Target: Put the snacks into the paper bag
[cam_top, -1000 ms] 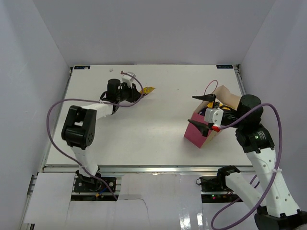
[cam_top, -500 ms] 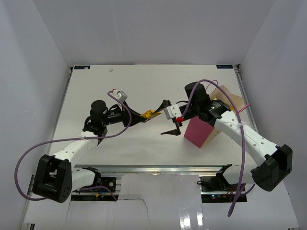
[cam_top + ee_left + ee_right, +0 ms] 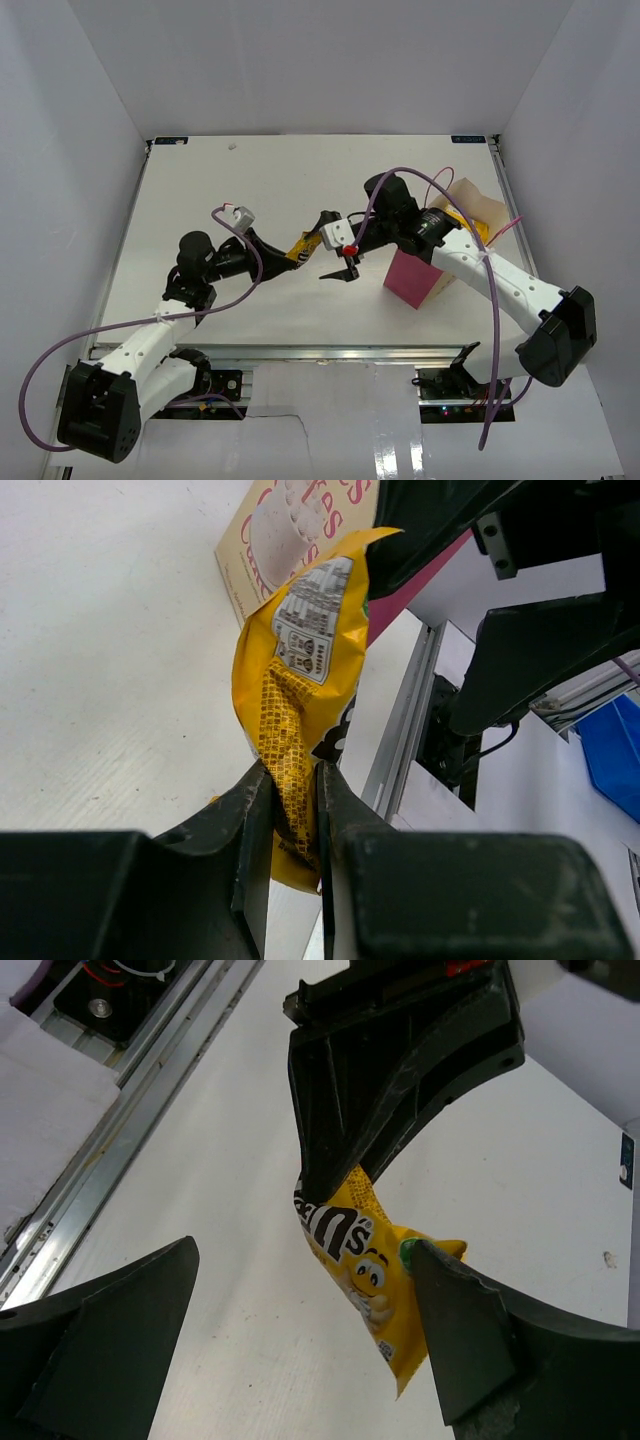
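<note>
**Entry: 1 pack, held between 2 grippers**

1. Left fingers [image 3: 255,810]: 2, black, clenched on 1 end of a yellow pack [image 3: 300,670]. The foil was pinched and creased between them. The left gripper [image 3: 285,252] pointed right, toward the middle of the table [image 3: 220,180].

2. Pack: 1, yellow, crinkled. In the left wrist view it showed a fine-print panel and a brown checked band. In the right wrist view it showed brown lettering and a cartoon face. It stuck out past the left fingertips and was held off the table, left of the bag and outside it.

3. Right fingers [image 3: 120,1340]: 2, black, spread wide and gripping nothing. They stood either side of the pack's free end. 1 finger was at the pack's edge, though contact could not be confirmed. The other stood well apart from it. The right gripper [image 3: 335,247] faced the left gripper, tip to tip.

4. Bag [image 3: 415,280]: 1, paper, pink outside and tan inside. It stood upright on the table's right half with its mouth open, and the right arm [image 3: 500,280] crossed in front of it.

5. Left arm [image 3: 150,340]: white, reaching from the near left corner, with a purple cable [image 3: 60,350] looped beside it.

6. Rail [image 3: 320,355]: metal, along the table's near edge.
</note>
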`<control>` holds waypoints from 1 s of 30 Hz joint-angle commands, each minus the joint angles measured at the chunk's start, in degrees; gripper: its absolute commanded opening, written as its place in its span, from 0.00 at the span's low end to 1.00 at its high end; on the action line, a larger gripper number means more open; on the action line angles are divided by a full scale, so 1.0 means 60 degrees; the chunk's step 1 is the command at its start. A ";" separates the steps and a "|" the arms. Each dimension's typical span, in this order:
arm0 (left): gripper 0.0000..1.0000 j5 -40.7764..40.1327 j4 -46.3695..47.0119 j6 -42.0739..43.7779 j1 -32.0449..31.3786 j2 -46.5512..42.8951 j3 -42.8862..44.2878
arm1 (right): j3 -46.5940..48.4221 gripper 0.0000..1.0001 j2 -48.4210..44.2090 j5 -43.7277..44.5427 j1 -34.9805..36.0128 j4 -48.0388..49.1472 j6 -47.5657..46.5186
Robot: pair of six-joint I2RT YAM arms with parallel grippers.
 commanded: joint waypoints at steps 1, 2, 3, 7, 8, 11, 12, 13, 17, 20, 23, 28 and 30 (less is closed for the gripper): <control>0.00 0.0125 0.0203 -0.0172 -0.0091 -0.0225 -0.0177 | 0.0754 0.93 -0.0609 -0.0973 0.0029 -0.0010 -0.0436; 0.00 0.0110 0.0203 -0.0215 -0.0091 -0.0166 -0.0192 | 0.0814 0.93 -0.0668 -0.1323 0.0029 -0.0127 -0.0582; 0.00 0.0124 0.0203 -0.0230 -0.0105 -0.0108 -0.0192 | 0.0843 0.93 -0.0741 -0.1356 0.0029 -0.0085 -0.0613; 0.00 0.0227 0.0217 -0.0230 -0.0105 0.0054 -0.0134 | 0.0347 0.95 -0.0742 -0.0247 0.0044 0.1344 0.0831; 0.00 0.0227 0.0217 -0.0216 -0.0091 -0.0018 -0.0148 | 0.0012 0.97 -0.0698 0.0526 0.0044 0.1626 0.1055; 0.00 0.0227 0.0203 -0.0215 -0.0091 -0.0150 -0.0177 | -0.0079 0.98 -0.0406 0.1248 0.0044 0.1601 0.1247; 0.00 0.0256 0.0203 -0.0230 -0.0091 -0.0238 -0.0177 | -0.0065 0.97 -0.0245 0.1367 0.0059 0.1542 0.1305; 0.00 0.0242 0.0203 -0.0259 -0.0091 -0.0297 -0.0192 | -0.0094 0.97 -0.0157 0.1441 0.0059 0.1454 0.1291; 0.00 0.0286 0.0217 -0.0318 -0.0091 -0.0502 -0.0207 | 0.0037 0.95 0.0385 0.1924 0.0132 0.1060 0.0941; 0.00 0.0286 0.0217 -0.0391 -0.0091 -0.0692 -0.0236 | 0.0199 0.88 0.0664 0.1765 0.0132 0.0971 0.0838; 0.00 0.0183 0.0203 -0.0464 -0.0091 -0.0868 -0.0280 | 0.0433 0.73 0.0767 0.1413 0.0147 0.0737 0.0589; 0.06 -0.0139 0.0203 -0.0684 -0.0091 -0.0942 -0.0193 | 0.0711 0.40 0.0577 0.0376 0.0161 -0.0171 -0.0011; 0.07 -0.0169 0.0203 -0.0699 -0.0091 -0.0884 -0.0076 | 0.0726 0.38 0.0344 0.0095 0.0147 -0.0406 -0.0071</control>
